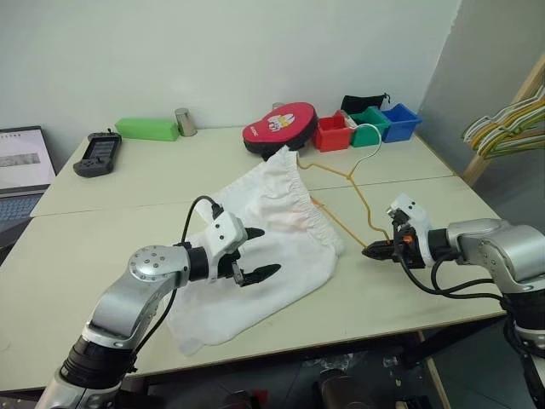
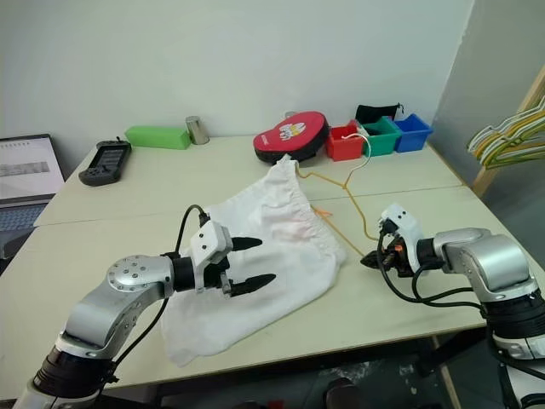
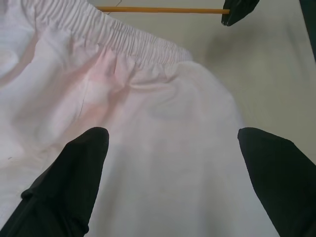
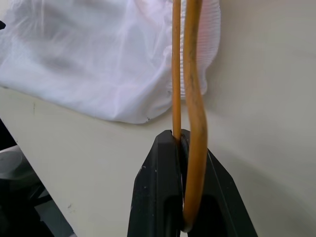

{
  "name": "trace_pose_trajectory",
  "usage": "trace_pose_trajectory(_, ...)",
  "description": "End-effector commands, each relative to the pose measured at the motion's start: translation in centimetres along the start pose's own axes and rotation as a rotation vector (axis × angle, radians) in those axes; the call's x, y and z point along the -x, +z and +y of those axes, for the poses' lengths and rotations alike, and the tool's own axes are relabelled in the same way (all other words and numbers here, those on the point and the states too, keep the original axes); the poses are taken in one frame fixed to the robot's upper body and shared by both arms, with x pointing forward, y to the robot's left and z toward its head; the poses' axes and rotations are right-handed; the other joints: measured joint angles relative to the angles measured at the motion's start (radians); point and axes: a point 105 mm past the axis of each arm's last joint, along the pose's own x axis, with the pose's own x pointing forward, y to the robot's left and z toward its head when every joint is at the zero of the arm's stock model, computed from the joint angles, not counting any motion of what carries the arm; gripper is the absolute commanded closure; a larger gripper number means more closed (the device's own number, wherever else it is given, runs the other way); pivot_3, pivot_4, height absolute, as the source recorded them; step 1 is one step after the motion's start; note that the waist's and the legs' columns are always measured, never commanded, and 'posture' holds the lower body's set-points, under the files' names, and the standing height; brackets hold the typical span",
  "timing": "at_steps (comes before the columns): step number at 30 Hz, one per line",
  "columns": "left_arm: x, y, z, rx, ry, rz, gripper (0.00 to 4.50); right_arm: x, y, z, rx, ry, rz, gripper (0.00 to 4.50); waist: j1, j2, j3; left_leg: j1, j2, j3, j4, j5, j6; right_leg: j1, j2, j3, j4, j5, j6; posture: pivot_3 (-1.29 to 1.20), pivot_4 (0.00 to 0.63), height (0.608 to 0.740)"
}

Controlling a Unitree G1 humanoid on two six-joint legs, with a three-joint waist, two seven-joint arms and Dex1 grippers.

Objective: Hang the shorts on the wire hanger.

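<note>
the right gripper has its black fingers pinched tight on the corner bend of the wire hanger, right of centre in the left eye view, just off the edge of the shorts. in the right wrist view the tan wire runs up out of the closed fingers toward the gathered waistband. the left gripper hangs over the shorts at lower centre with its two fingers spread wide and nothing between them.

the shorts lie crumpled on the table in the middle of the frame, a faint pink mark near the waistband. the hanger stretches from the gripped corner up toward the upper middle, its far side tucked under the waistband and its silvery hook lying by the bins.

along the back edge, upper right, stand a red bin, a green bin and a blue bin; what is in them i cannot tell. just left of them is a round red case with a white print i cannot read. further left are a metal cup, a green box and a black handheld device, with a laptop at the left edge. a bunch of coloured hangers hangs at the right edge.
</note>
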Motion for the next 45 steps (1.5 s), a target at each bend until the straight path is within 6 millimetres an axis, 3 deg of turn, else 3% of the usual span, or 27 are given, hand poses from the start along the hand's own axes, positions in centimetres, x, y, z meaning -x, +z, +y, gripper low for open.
trace_pose_trajectory(1, 1.3, 2.5, 2.3, -0.057, 0.011, -0.042, 0.03, 1.0, 2.4, 0.0, 0.151, -0.055, -0.069, 4.5, 0.0, 0.0, 0.0, 0.0, 0.0, 0.0, 0.0, 0.0, 0.0, 0.0, 0.0, 0.0, 0.0, 0.0, 0.0, -0.17, 0.05, 0.74)
trace_pose_trajectory(3, 2.3, 4.3, 4.1, -0.072, 0.004, -0.061, 0.03, 1.0, 2.8, -0.1, 0.204, -0.076, -0.073, 4.5, 0.0, 0.0, 0.0, -0.001, 0.0, 0.001, 0.0, 0.0, 0.0, -0.001, 0.0, 0.0, 0.0, 0.0, 0.0, -0.17, 0.048, 0.74)
trace_pose_trajectory(6, 4.7, 9.2, 9.5, -0.129, 0.1, -0.117, 0.03, 0.3, 3.5, -0.1, 0.26, -0.099, -0.091, 4.5, 0.0, -0.002, 0.001, -0.009, -0.001, 0.001, 0.002, 0.0, 0.0, -0.008, 0.001, -0.002, 0.003, 0.0, 0.0, -0.17, 0.041, 0.74)
trace_pose_trajectory(9, 4.9, 9.9, 11.8, -0.197, 0.167, -0.098, 0.03, -0.4, 2.7, -0.4, 0.254, -0.105, -0.073, 4.5, -0.003, 0.002, -0.002, -0.013, -0.001, 0.001, 0.002, 0.001, 0.0, -0.012, 0.003, -0.003, 0.002, 0.003, 0.001, -0.17, 0.04, 0.74)
trace_pose_trajectory(12, 4.3, 8.6, 11.9, -0.221, 0.154, -0.064, 0.03, -0.7, 1.3, -1.0, 0.239, -0.114, -0.039, 4.5, -0.002, 0.013, -0.008, -0.011, -0.001, 0.001, -0.001, 0.0, 0.002, -0.01, -0.001, 0.0, 0.0, 0.002, 0.002, -0.17, 0.04, 0.74)
trace_pose_trajectory(17, 3.9, 7.7, 11.0, -0.243, 0.103, -0.05, 0.03, -0.7, -0.5, -2.0, 0.263, -0.138, 0.021, 4.5, -0.001, 0.007, -0.005, -0.015, 0.0, -0.002, 0.0, -0.001, 0.003, -0.015, -0.003, -0.001, 0.002, 0.003, 0.0, -0.17, 0.036, 0.74)
trace_pose_trajectory(22, 4.0, 8.0, 12.6, -0.307, 0.106, -0.018, 0.03, -0.8, 0.1, -2.3, 0.339, -0.147, 0.018, 4.5, 0.0, 0.007, -0.005, -0.015, -0.002, -0.002, 0.001, -0.001, 0.003, -0.014, -0.004, -0.001, 0.001, 0.003, 0.002, -0.16, 0.029, 0.74)
trace_pose_trajectory(25, 3.6, 9.1, 13.8, -0.381, 0.093, 0.002, 0.03, -1.1, 0.9, -2.4, 0.437, -0.168, 0.023, 4.5, -0.001, 0.007, -0.005, -0.012, -0.002, -0.001, 0.002, -0.001, 0.003, -0.01, -0.002, -0.001, 0.002, 0.001, 0.004, -0.15, 0.024, 0.74)
trace_pose_trajectory(31, 2.0, 9.8, 14.0, -0.509, -0.037, 0.104, 0.03, -1.8, 1.7, -2.0, 0.586, -0.19, 0.027, 4.5, 0.0, 0.006, -0.006, -0.012, -0.003, 0.002, 0.003, 0.0, 0.002, -0.01, 0.0, -0.003, 0.001, 0.001, 0.004, -0.16, 0.014, 0.74)
trace_pose_trajectory(38, 0.8, 7.7, 13.2, -0.591, -0.204, 0.287, 0.03, -2.4, 2.5, -1.5, 0.625, -0.198, 0.006, 4.5, -0.004, 0.006, -0.006, -0.015, -0.003, 0.001, 0.002, -0.001, 0.003, -0.015, 0.0, -0.001, 0.004, 0.004, 0.0, -0.19, 0.007, 0.74)
trace_pose_trajectory(45, -0.5, 7.8, 12.9, -0.629, -0.22, 0.275, 0.03, -2.7, 2.5, -1.1, 0.642, -0.201, 0.003, 4.5, -0.008, 0.006, -0.006, -0.015, -0.003, 0.001, 0.004, -0.001, 0.003, -0.016, 0.0, -0.001, 0.01, 0.002, 0.004, -0.21, 0.004, 0.74)
